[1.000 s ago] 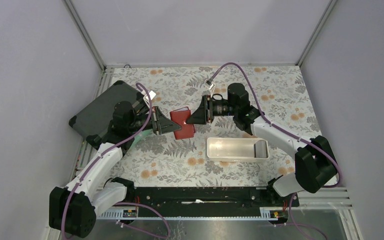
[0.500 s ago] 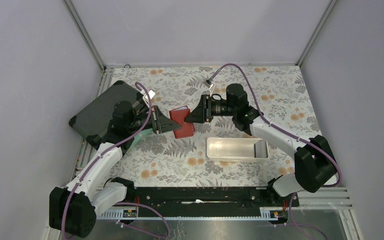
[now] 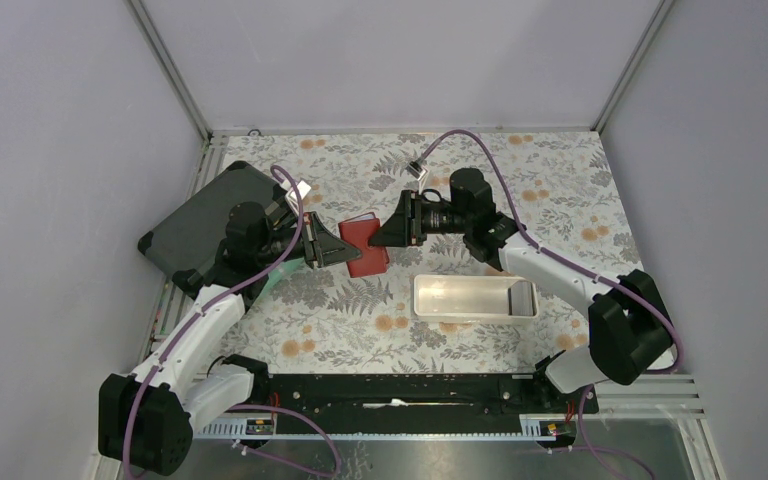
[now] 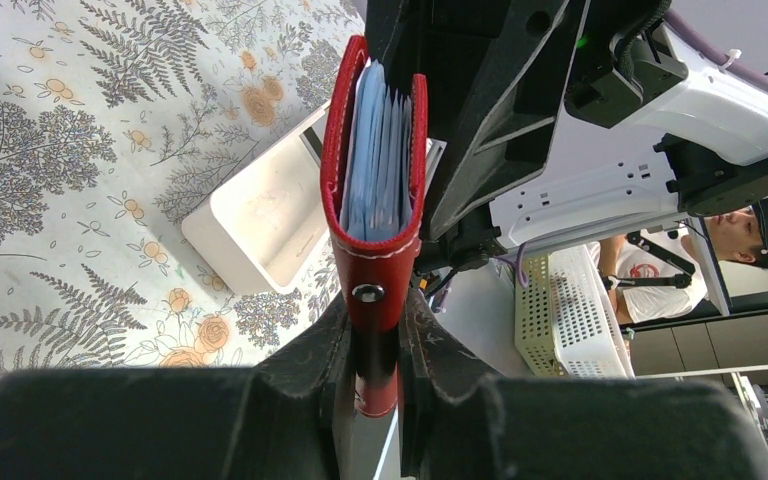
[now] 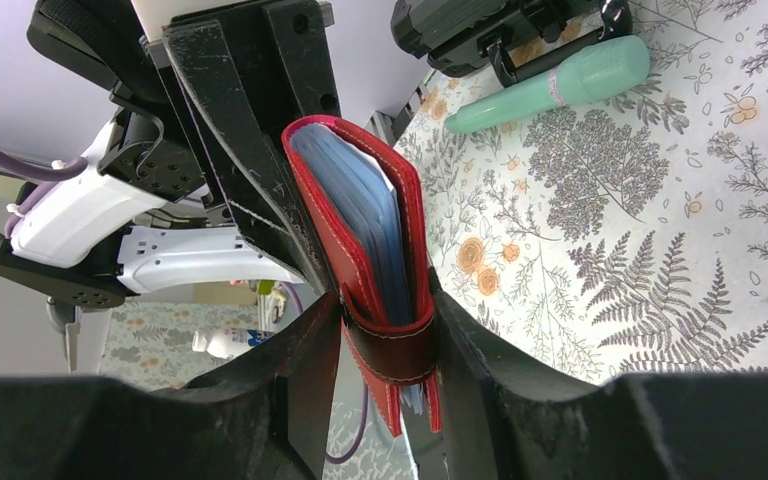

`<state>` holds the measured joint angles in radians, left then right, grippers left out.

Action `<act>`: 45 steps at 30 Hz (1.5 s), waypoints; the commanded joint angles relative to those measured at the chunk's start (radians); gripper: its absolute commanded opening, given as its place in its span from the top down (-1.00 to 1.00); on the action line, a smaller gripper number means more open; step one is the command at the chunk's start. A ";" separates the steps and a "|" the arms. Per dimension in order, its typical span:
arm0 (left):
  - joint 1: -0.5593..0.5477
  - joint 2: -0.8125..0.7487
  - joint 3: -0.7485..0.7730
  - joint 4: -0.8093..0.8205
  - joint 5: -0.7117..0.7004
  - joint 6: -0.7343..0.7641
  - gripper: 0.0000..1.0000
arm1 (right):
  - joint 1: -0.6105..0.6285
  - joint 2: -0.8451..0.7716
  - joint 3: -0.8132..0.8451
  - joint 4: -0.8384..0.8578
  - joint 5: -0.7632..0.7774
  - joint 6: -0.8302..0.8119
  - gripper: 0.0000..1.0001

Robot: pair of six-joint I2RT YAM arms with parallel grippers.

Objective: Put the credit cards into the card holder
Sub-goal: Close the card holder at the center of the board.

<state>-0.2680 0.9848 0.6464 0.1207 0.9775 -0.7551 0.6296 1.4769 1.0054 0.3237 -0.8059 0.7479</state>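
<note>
The card holder point(image 3: 364, 246), a red folding wallet, hangs above the flowered table between both grippers. My left gripper point(image 3: 343, 252) is shut on its snap-end flap point(image 4: 374, 300), the fingers point(image 4: 315, 350) pressing both sides. Light blue credit cards point(image 4: 375, 150) stand packed inside the fold. My right gripper point(image 3: 382, 234) comes from the opposite side. It is still part open around the wallet's thick strap end point(image 5: 395, 340), with a pad beside each face. The blue cards point(image 5: 355, 205) show edge-on there, and their corners poke out below the strap. No yellow-brown card shows.
A long white tray point(image 3: 475, 297) lies right of the wallet, under the right forearm. A big dark grey case point(image 3: 192, 228) sits at the table's left edge beneath the left arm. A mint green pen-like tube point(image 5: 560, 82) lies next to it.
The right gripper and wrist have edged slightly left toward the wallet. The left arm and the wallet have barely moved.
</note>
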 commanded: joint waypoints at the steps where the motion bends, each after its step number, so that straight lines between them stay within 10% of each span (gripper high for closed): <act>1: -0.004 -0.011 0.051 0.061 0.000 0.011 1.00 | 0.026 0.017 0.015 0.021 -0.036 0.020 0.11; 17: -0.001 -0.018 0.049 0.063 -0.004 0.010 1.00 | 0.047 -0.037 -0.040 0.102 0.007 0.053 0.10; 26: -0.003 -0.030 -0.012 -0.022 -0.174 -0.016 1.00 | 0.038 -0.110 -0.033 -0.011 0.231 -0.065 -0.47; 45: -0.089 0.100 -0.293 0.022 -0.476 -0.088 1.00 | 0.150 0.014 -0.052 -0.193 0.504 -0.321 -0.32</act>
<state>-0.3527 1.0393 0.3603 0.0364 0.5491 -0.8402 0.7303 1.4540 0.9375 0.1612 -0.3935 0.4915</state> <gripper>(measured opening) 0.170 0.675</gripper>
